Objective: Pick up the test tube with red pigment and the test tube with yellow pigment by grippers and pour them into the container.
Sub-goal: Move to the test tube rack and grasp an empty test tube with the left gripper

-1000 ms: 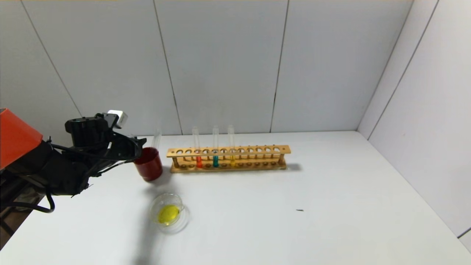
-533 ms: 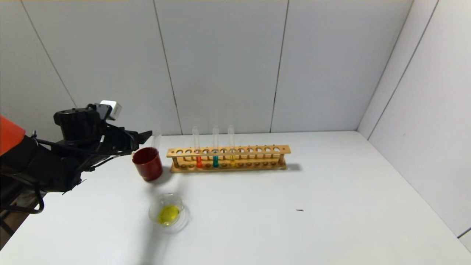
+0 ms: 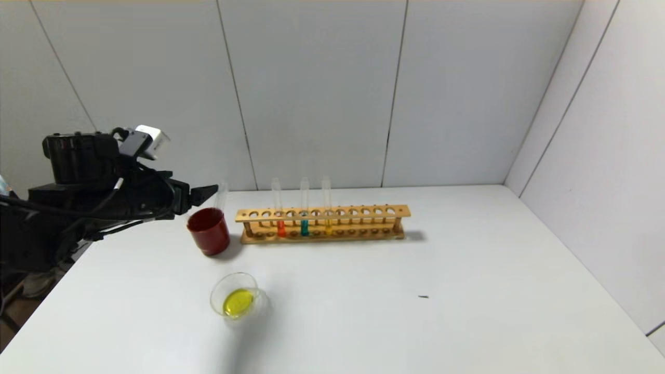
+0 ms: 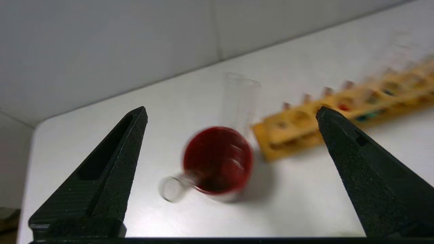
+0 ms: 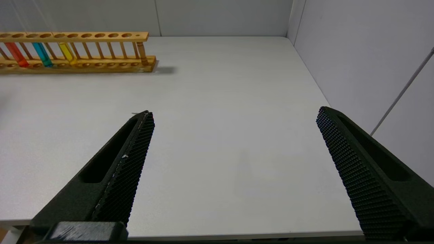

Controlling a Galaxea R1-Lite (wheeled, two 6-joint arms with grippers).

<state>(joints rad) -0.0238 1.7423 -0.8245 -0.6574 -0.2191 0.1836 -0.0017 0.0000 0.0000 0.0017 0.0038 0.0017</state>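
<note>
We see a white desk [image 3: 467, 270]. Near its back edge stands a wooden test tube rack [image 3: 322, 224], with a dark red cup [image 3: 209, 231] just beside its left end. Toward the front left sits the glass container [image 3: 236, 300], and a small dark speck [image 3: 423, 296] lies further right.

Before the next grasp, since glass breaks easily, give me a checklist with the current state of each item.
1. Left gripper open and holding nothing: ok.
2. Right gripper open, over bare table: ok.
3. Test tube with red pigment upright in the rack: ok.
4. Test tube with yellow pigment upright in the rack, beside the teal tube: ok.
5. Container upright with yellow liquid in it, no red: ok for yellow, red not yet poured.
6. Emptied tube settled in the dark red cup: leaning on the rim; stability cannot tell.
</note>
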